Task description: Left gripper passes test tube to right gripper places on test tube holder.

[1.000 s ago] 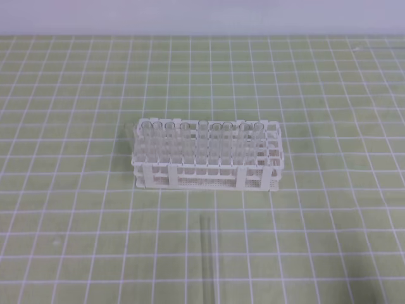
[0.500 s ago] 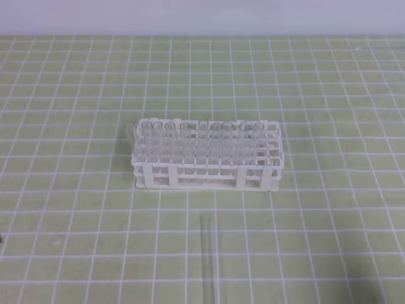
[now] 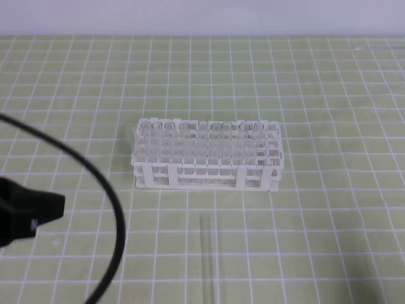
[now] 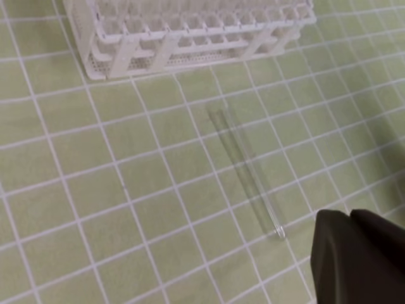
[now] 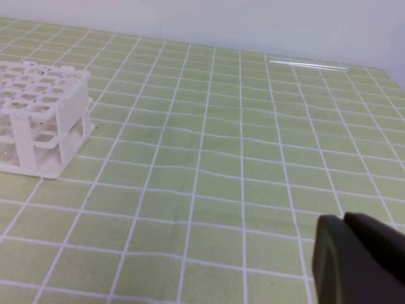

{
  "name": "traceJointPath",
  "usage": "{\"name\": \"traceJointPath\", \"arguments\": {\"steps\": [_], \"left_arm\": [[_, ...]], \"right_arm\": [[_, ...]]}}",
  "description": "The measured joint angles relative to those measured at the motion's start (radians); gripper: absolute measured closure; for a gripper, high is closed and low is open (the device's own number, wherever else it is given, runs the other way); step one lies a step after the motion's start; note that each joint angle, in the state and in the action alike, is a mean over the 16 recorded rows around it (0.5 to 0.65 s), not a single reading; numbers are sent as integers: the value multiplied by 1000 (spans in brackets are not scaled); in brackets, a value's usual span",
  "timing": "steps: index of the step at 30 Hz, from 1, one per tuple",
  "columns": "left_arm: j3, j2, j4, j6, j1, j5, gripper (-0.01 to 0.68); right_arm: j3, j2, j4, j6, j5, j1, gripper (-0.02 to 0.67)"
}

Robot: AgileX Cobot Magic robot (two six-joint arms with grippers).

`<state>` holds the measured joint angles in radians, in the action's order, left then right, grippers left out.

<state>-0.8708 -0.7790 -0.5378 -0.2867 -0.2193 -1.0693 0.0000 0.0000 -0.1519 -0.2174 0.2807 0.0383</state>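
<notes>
We see our left gripper [image 4: 352,218] low in the corner of its own camera view. Its two black fingers are pressed together and hold nothing. From the high view, our left arm [image 3: 25,212] pokes in from the left edge, low over the green mat [image 3: 316,95], and a black cable [image 3: 95,190] curves from it down to the bottom edge. Only a bit of the arm shows there; the rest is cut off.

Our right gripper [image 5: 345,221] also sits in the corner of its own view, fingers pressed together, with nothing in them. It does not show in the high view.

The test tube [image 4: 247,171] lies flat on the mat, near the left gripper but not touching it. It is clear and hard to see. Its far end points toward the test tube holder [image 3: 205,180], which stands past it. Many tubes stand in the holder, but they blur together. Another clear tube [image 5: 308,64] lies far off at the mat's back edge.
</notes>
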Motion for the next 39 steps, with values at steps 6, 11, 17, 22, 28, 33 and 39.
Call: {"name": "traceJointPath", "arguments": {"steps": [6,11,17,22,28,33,39], "left_arm": [[-86,-140,124,96,-106,-52,673],[-141,-269,283,262,-286,-68,673],[-187,-470,415,458,-542,-34,674],[-207,-628,490,553,-726,11,674],[-216,-751,561,630,-847,35,674],[-229,-787,637,725,-889,23,674],[-260,-807,638,854,-894,22,674]], "right_arm": [[0,0,0,0,0,0,666],[0,0,0,0,0,0,666],[0,0,0,0,0,0,666],[0,0,0,0,0,0,666],[0,0,0,0,0,0,666],[0,0,0,0,0,0,666],[0,0,0,0,0,0,666]]}}
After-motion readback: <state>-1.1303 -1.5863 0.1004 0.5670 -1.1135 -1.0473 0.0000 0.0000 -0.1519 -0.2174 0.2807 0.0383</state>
